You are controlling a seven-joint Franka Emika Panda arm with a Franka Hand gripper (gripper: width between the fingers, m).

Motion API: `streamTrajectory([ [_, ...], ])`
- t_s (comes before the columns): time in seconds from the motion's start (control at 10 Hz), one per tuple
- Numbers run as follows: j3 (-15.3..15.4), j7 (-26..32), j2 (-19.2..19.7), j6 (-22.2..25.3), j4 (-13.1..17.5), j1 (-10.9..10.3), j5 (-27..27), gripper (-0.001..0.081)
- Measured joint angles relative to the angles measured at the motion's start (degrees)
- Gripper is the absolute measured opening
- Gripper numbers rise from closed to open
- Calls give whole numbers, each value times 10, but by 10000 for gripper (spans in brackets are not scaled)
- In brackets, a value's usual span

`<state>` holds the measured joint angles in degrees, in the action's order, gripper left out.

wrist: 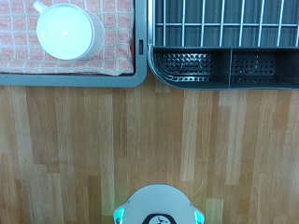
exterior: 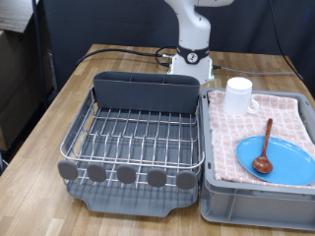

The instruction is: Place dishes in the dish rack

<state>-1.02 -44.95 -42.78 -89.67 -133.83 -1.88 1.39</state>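
The empty dish rack [exterior: 138, 133] is a silver wire grid on a dark grey tray, with a tall grey caddy [exterior: 146, 93] at the back and round grey tabs [exterior: 126, 174] in front. The white mug [exterior: 239, 95] stands upside down on the pink checked cloth [exterior: 256, 123]. The turquoise plate [exterior: 279, 157] lies flat on the cloth with the wooden spoon [exterior: 262, 164] on it. In the wrist view the mug [wrist: 68, 31] and the caddy [wrist: 224, 67] show from high above. The gripper shows in neither view.
The grey bin [exterior: 258, 192] holding the cloth stands at the exterior view's right, touching the rack. The robot base [exterior: 194, 61] stands behind both, with black cables running along the wooden table [exterior: 59, 118]. The wrist view shows the base [wrist: 159, 205] and bare table [wrist: 149, 131].
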Motion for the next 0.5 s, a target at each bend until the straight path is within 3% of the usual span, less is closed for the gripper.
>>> streamTrajectory([
  [0.3,5,-22,21,-17,0,0,-1,803],
  [0.5,16,-67,53,-67,0,0,-13,803],
])
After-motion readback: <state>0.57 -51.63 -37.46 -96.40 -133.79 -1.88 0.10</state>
